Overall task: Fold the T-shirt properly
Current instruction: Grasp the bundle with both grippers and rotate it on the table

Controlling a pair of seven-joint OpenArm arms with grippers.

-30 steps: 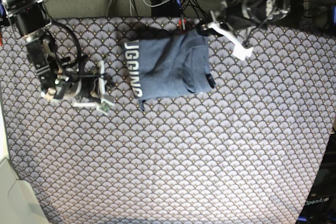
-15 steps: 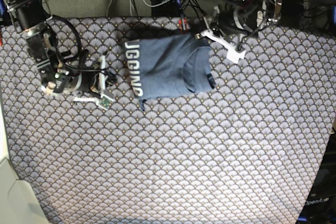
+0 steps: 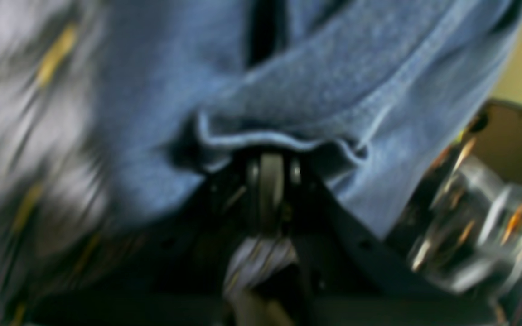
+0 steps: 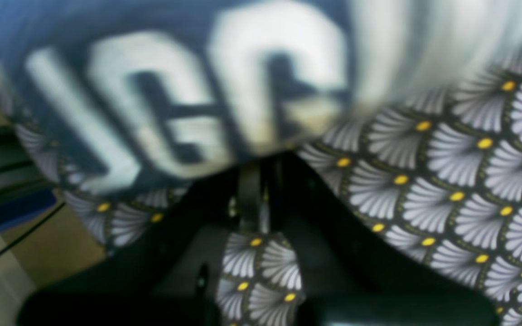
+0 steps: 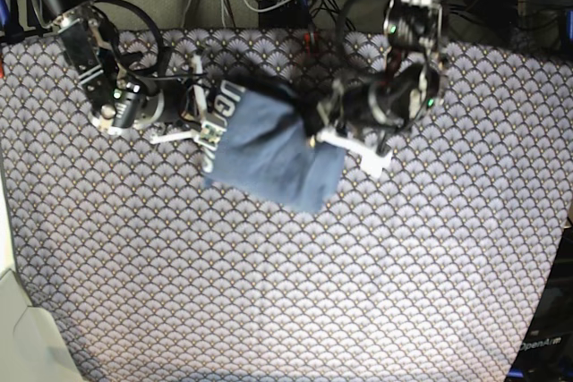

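Scalloped tablecloth (image 5: 295,292), both arms reaching inward, left claw (image 5: 315,131) and right claw (image 5: 208,123) pinching T-shirt (image 5: 273,154) edges

A table draped in a grey scallop-patterned tablecloth (image 5: 295,284) carried everything. The bunched T-shirt (image 5: 273,154) lay on it toward the far edge, perhaps partly lifted.

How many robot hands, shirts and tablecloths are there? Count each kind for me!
Robot grippers: 2, the left gripper and the right gripper
Slate-blue cotton T-shirts with white lettering: 1
Grey scallop-patterned tablecloths: 1
Total: 4
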